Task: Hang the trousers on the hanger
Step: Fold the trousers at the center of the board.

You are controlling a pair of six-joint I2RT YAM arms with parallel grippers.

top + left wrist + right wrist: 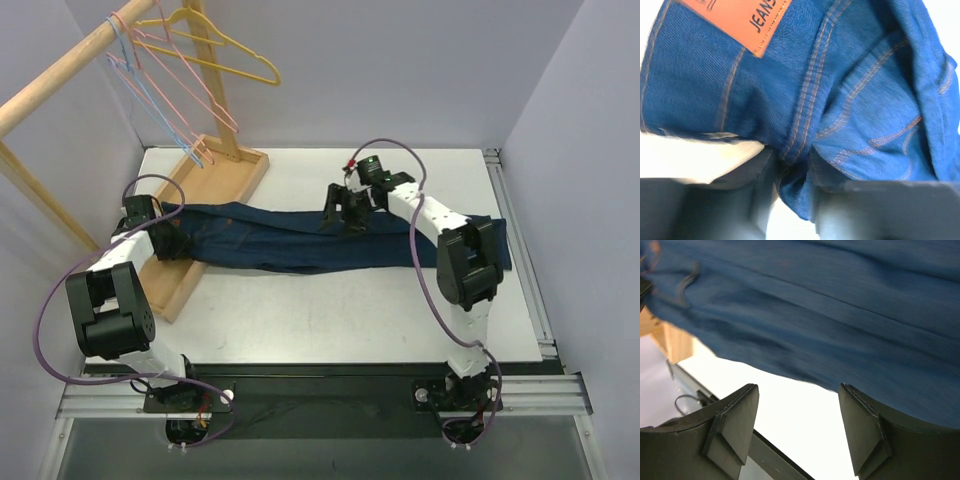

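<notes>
- Top external view is showing the dark navy denim trousers [270, 245] lying across the white table [330, 320] from nine to three o'clock, with the waist at nine.
- Your left gripper [792, 170] is pinching a waist fold below the orange leather patch [740, 20]. Be making sure both layers are sitting between the jaws.
- Your right gripper [797, 425] is hanging open at the leg's edge. Be reaching deeper over the denim before you are closing.
- The thin light-blue wire hanger [152, 100] is hanging at ten o'clock.

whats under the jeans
The waist end of the trousers lies over the wooden rack base; the rest on the white table. Anything beneath is hidden.
</notes>
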